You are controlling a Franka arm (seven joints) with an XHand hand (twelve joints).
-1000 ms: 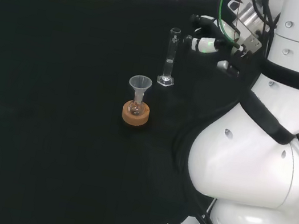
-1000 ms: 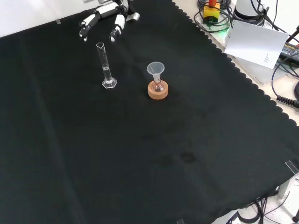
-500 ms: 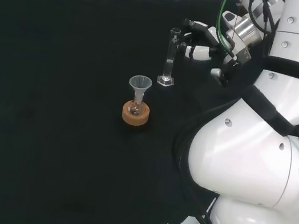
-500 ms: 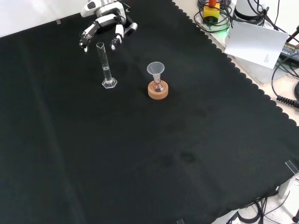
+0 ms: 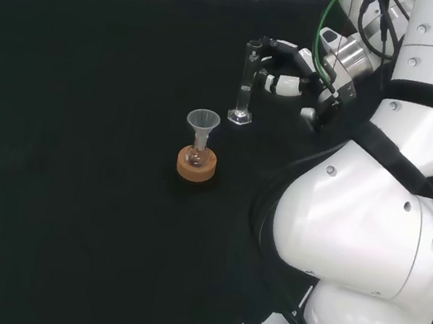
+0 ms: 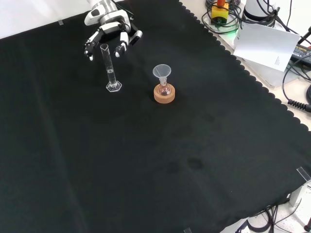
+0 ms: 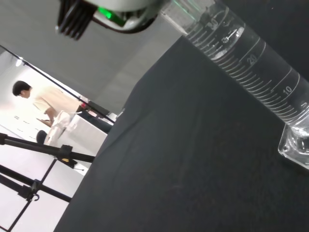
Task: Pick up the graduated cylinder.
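The graduated cylinder [image 5: 248,79] is a tall, thin, clear tube on a hexagonal foot, standing upright on the black cloth. In the front view the cylinder [image 6: 110,68] has the hand [image 6: 108,22] just behind its top, with fingers [image 6: 90,47] spread and hanging down on either side of the rim. The head view shows the hand [image 5: 295,73] to the right of the tube's upper part, fingers arched toward it without closing on it. The wrist view has the cylinder [image 7: 251,63] close by, its scale marks plain.
A small flask with a clear funnel [image 5: 203,120] sits on a cork ring [image 5: 196,166] in front of the cylinder; in the front view the ring [image 6: 164,94] lies to the cylinder's right. White arm links [image 5: 370,240] stand at the head view's right. Papers and cables [image 6: 269,41] lie beyond the cloth's edge.
The hand has come forward and down to the cylinder, from just behind it to its fingers flanking the tube's top. The cylinder and flask have not moved.
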